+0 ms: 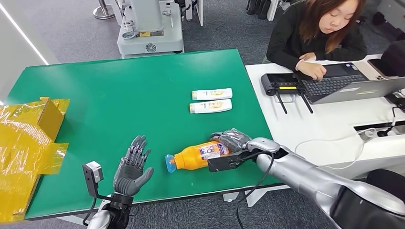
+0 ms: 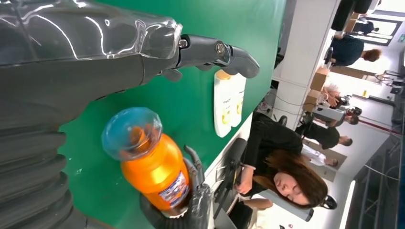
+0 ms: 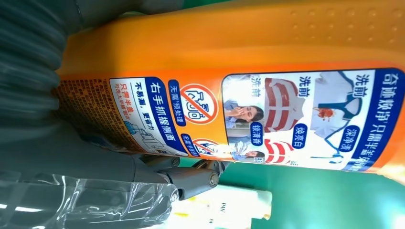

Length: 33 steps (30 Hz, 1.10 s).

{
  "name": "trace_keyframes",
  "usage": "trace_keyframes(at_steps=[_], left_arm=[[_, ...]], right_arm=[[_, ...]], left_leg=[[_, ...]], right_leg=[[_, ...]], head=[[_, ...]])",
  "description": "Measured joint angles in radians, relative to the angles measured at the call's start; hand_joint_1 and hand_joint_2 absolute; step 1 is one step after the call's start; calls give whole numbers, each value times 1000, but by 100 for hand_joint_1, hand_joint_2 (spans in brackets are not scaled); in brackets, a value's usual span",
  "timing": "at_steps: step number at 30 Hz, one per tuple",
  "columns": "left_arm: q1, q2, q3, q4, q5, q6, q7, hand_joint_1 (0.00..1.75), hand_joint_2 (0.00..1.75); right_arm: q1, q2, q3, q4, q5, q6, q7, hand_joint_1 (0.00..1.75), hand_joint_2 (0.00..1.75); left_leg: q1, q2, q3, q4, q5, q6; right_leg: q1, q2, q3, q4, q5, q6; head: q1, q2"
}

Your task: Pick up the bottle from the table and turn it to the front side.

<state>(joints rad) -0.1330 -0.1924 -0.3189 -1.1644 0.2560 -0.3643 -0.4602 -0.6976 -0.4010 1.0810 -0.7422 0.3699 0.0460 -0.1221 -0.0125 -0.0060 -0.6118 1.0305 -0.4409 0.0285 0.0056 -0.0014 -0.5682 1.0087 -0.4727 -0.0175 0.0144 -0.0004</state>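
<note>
Orange plastic fills the grasp of the right robot hand [image 1: 232,141], whose dark fingers wrap the base end of the bottle [image 1: 198,156]. The bottle lies on its side near the front edge of the green worktop [image 1: 119,95], its translucent blue cap [image 1: 170,163] pointing toward the left robot hand [image 1: 132,168]. That left robot hand holds nothing, fingers spread and palm turned sideways, just beside the cap but apart from it.

From the right wrist the bottle's label [image 3: 248,119] reads plainly: blue and white panels with Chinese print, a red prohibition sign and small pictures of laundry. From the left wrist the cap [image 2: 130,132] faces the camera end-on, the right robot hand's fingers [image 2: 193,164] curling round the far end of the bottle [image 2: 160,174].

Farther back on the green surface lie two white bottles [image 1: 211,100] side by side, touching. At the left edge sits crumpled yellow packaging [image 1: 24,143]. A person [image 1: 317,33] works on a laptop [image 1: 351,83] at the adjoining white worktop [image 1: 329,124].
</note>
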Motion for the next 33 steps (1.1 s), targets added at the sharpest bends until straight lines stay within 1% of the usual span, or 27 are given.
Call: trace_keyframes(at_steps=[6, 10, 13, 16, 20, 24, 29, 33], left_arm=[[0, -1, 0, -5, 8, -3, 15, 0, 175], [-1, -3, 0, -8, 7, -4, 22, 0, 175], [-1, -6, 0, -8, 6, 1, 22, 0, 175], [-1, -6, 0, -8, 7, 18, 17, 0, 175], [-1, -5, 0, -9, 11, 50, 8, 0, 175], [-9, -2, 0, -8, 28, 80, -5, 0, 175], [-46, 4, -8, 10, 55, 95, -23, 0, 175], [-87, 7, -25, 38, 66, 105, -42, 0, 175]], right_arm=[[126, -18, -103, -84, 59, -59, 28, 175, 175], [256, -27, -215, -186, 77, -114, 44, 175, 175], [364, -31, -307, -277, 69, -146, 30, 175, 175], [474, -27, -398, -366, 55, -192, -13, 175, 175], [613, -5, -493, -469, 3, -265, -71, 175, 175], [714, 33, -547, -549, -30, -344, -100, 175, 175], [794, 83, -588, -623, -74, -412, -112, 175, 175], [815, 113, -633, -643, -154, -423, -173, 175, 175]], left_leg=[[2, 0, 7, 0, -2, 0], [4, 0, 9, 0, -3, 0], [4, 0, 9, -1, -4, 0], [4, -1, 7, 0, -5, 0], [4, -2, 3, -1, -5, 0], [4, -2, 0, -1, -5, 0], [4, -2, -1, -1, -5, -1], [4, -1, -3, -1, -5, -1]], right_leg=[[1, 0, 6, -3, -2, 0], [3, 0, 10, -5, -2, 0], [4, 0, 12, -5, -2, 0], [4, -1, 11, -5, -2, 0], [4, -2, 7, -5, -2, 0], [4, -1, 3, -5, -3, 0], [4, -1, 2, -5, -3, -1], [4, -1, 1, -5, -3, -1]], head=[[0, 0], [0, 0], [0, 0], [0, 0], [0, 0], [0, 0], [0, 0], [0, 0]])
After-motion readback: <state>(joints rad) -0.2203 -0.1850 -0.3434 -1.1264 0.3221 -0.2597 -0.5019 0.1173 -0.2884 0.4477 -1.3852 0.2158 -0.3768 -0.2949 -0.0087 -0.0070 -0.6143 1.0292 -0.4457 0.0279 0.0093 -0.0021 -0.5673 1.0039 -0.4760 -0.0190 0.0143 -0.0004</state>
